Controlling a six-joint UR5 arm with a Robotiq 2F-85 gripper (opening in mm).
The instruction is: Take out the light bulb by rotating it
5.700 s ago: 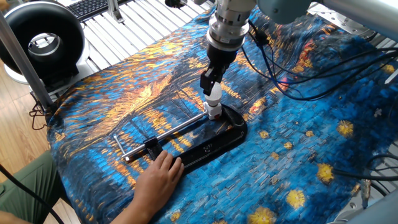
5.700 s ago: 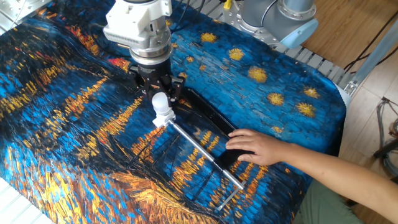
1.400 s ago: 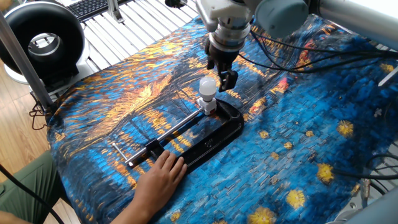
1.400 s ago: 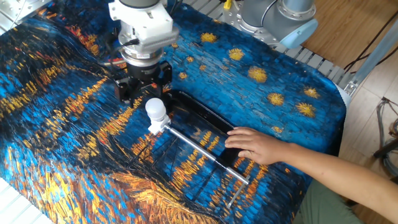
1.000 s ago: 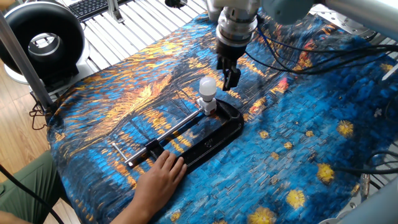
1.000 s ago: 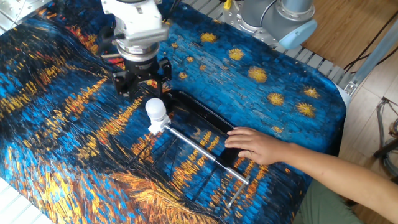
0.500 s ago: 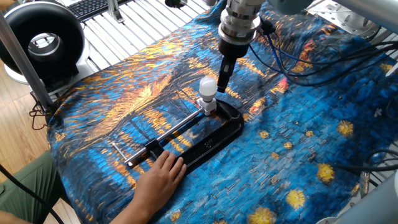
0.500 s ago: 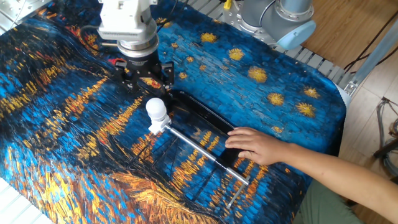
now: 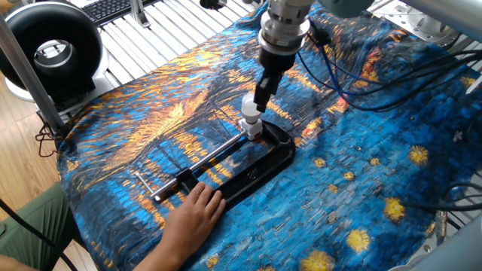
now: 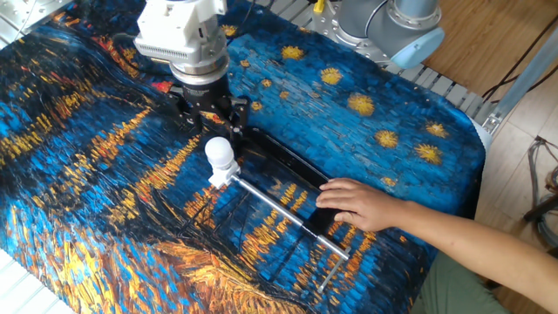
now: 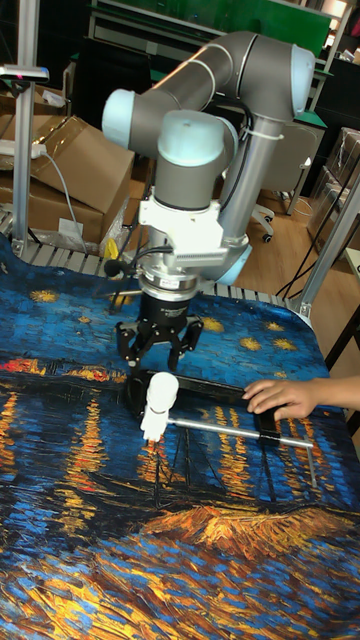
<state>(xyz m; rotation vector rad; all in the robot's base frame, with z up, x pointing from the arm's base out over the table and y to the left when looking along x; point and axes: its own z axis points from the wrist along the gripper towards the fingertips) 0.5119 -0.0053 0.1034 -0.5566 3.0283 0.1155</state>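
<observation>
At the far end of a black clamp (image 9: 260, 162) on the patterned cloth (image 9: 151, 113), the light bulb (image 10: 220, 153) stands upright, its white globe uppermost and its neck seated in a small white socket (image 10: 223, 178) held by the clamp's silver rod (image 10: 283, 214). No screw thread shows above the socket in either fixed view, so the bulb is judged seated and not yet freed, though how far it has been loosened cannot be told. Directly above and slightly behind the globe hangs the gripper (image 11: 155, 345); its two black fingers (image 10: 188, 118) are spread apart, wider than the globe, and grip nothing. A gap between fingertips and glass is visible in the tall fixed view; the side view overlaps them, so contact cannot be ruled out there. A person's hand (image 10: 362, 208) lies flat on the near part of the clamp, apparently steadying it. Judgement: the step in hand is the approach for a grasp-and-twist cycle. Next, the gripper needs to descend squarely over the globe, close gently on the glass, and rotate to unscrew. Off-centre closure risks tipping the socket or slipping on the frosted surface.
</observation>
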